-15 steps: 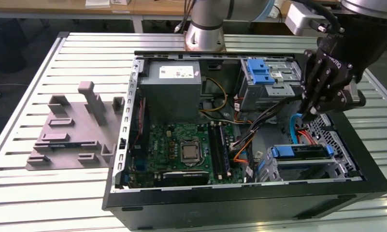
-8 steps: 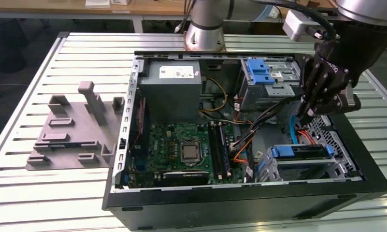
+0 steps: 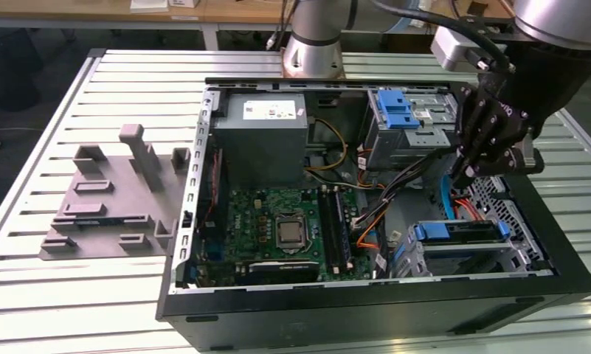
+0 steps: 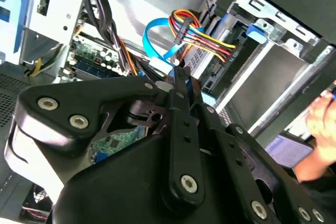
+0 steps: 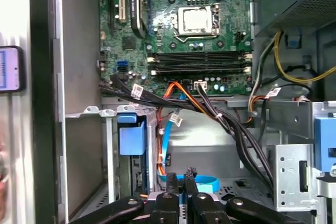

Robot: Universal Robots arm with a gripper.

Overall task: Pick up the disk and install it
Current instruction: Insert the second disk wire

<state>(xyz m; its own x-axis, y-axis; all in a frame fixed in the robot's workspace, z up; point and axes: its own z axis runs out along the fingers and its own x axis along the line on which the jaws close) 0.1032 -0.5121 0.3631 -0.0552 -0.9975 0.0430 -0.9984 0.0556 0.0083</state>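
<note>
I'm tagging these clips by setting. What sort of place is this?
Probably a robotics lab or test bench: an open computer case lies on a slatted metal table, the gripper reaches inside near the drive bays, and a grey fixture plate sits alongside.

Looks like a robotics lab or test workshop. An opened PC case (image 3: 374,221) is sitting on a slotted aluminium table (image 3: 128,295), a grey fixture (image 3: 108,199) is lying beside it, and workbenches (image 3: 177,11) are running along the back.
</note>
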